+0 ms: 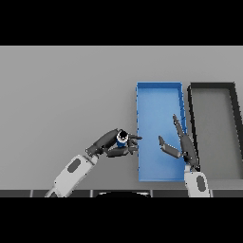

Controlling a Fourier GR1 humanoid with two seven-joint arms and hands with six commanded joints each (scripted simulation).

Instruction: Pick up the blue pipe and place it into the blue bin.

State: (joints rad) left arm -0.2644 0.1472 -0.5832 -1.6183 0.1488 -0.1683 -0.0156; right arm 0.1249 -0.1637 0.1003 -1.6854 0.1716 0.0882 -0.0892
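Left hand (110, 144), fingers curled around the short blue pipe (122, 139), its dark bore facing up, just beside the blue bin's (159, 86) left wall. Right hand (182, 142), fingers straight, above the bin's right side.

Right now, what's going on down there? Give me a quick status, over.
Left hand shut on blue pipe, just left of blue bin. Right hand open over the bin. Pipe not yet inside. Nothing blocking.
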